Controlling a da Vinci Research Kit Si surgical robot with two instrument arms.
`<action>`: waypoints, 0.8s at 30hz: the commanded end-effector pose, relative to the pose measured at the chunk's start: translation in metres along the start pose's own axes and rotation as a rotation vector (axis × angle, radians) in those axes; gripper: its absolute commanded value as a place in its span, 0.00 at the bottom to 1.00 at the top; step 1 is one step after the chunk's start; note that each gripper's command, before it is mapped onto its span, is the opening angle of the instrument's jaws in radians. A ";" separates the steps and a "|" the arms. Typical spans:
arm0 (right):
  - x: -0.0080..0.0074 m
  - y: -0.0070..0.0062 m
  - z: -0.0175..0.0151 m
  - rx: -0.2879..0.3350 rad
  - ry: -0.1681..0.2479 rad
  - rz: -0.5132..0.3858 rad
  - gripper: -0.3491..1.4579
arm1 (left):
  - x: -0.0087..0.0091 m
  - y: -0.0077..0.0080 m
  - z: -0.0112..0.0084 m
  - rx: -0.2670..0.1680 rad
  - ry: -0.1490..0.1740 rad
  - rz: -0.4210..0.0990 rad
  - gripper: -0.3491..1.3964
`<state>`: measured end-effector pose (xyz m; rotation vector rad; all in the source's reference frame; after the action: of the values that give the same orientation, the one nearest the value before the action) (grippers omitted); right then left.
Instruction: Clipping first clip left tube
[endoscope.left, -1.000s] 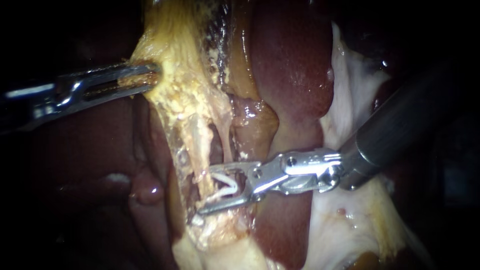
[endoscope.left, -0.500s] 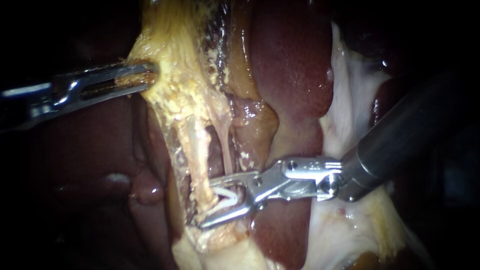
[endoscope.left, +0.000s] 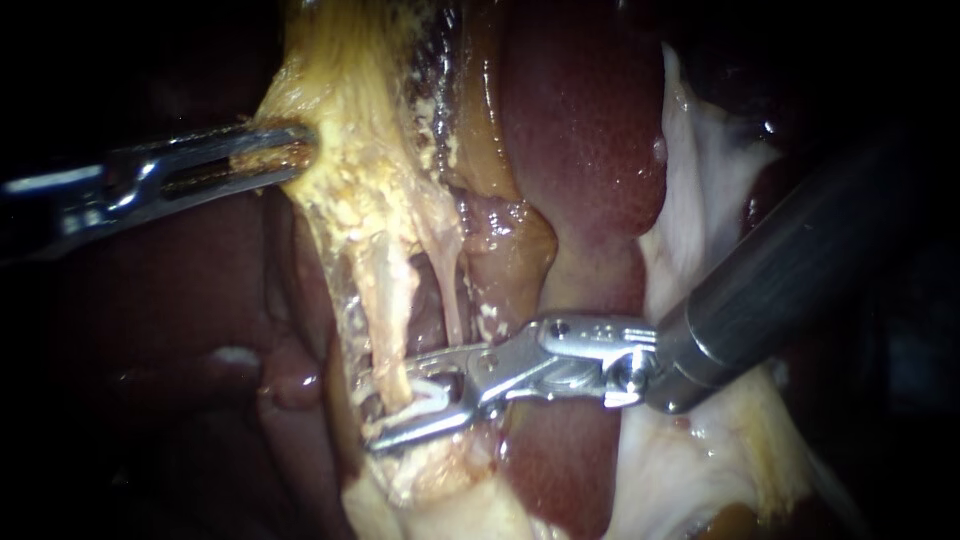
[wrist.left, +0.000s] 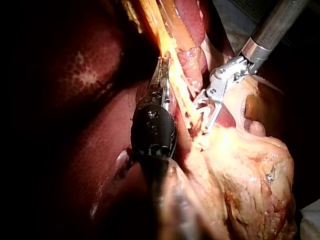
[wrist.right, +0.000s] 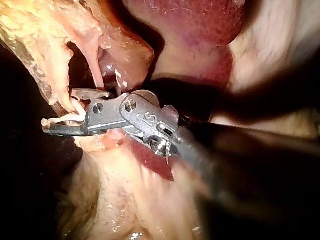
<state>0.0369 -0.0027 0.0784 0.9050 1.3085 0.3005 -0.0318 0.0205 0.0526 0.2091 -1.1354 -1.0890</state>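
In your endoscope view the light pools centrally: the pale yellow fatty tissue (endoscope.left: 370, 190) glows, the wet dark-red liver (endoscope.left: 585, 130) sparkles with small glints, and the edges fall to black. Hard glare sits on your right instrument's silver tool (endoscope.left: 395, 405) and its white clip (endoscope.left: 432, 393).

Not much of the bench itself can be seen here, tbh. In the left wrist view a grey strip (wrist.left: 226, 14) is glimpsed past the far end of the liver (wrist.left: 85, 75), and a pale patch (wrist.left: 312, 222) is made out just beyond the yellow fatty mass (wrist.left: 250, 190). Whether either one is bench or cloth can't be told. The liver and that fatty mass are what's seen lying there, but the edge where they'd meet the surface is lost in the dark.
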 end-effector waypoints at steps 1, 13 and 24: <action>0.0001 -0.0001 0.0000 -0.003 0.000 0.009 0.26 | 0.0000 0.0000 0.0000 0.000 0.000 0.000 0.00; -0.0002 0.0007 -0.0005 -0.039 0.015 0.126 0.00 | 0.0000 0.0000 0.0000 0.000 0.000 0.000 0.00; -0.0005 0.0007 -0.0004 -0.039 0.014 0.136 0.00 | 0.0001 0.0001 0.0001 0.000 0.000 0.001 0.00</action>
<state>0.0365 -0.0023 0.0792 0.9594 1.2526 0.4376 -0.0318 0.0205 0.0528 0.2085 -1.1353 -1.0886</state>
